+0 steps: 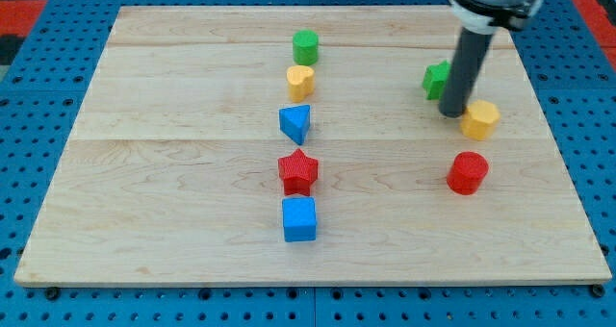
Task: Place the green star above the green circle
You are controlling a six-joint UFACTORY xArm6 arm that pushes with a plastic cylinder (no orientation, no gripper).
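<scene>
Eight blocks sit on the board [173,173]: two green, two yellow, two red, two blue minus none hidden—green circle [305,47], yellow heart [300,80], blue triangle [296,123], red star [297,171] and blue cube [299,218] in one column, with the green star [436,79], yellow hexagon [479,119] and red cylinder [468,172] at 3 o'clock of it. That makes eight. There is no claw: my tip [450,113] touches the green star's 4 o'clock side, beside the hexagon.

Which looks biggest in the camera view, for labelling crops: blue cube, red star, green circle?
1. Blue cube
2. Red star
3. Green circle
The cube lies nearest the view's bottom, so nearness may inflate it.
</scene>
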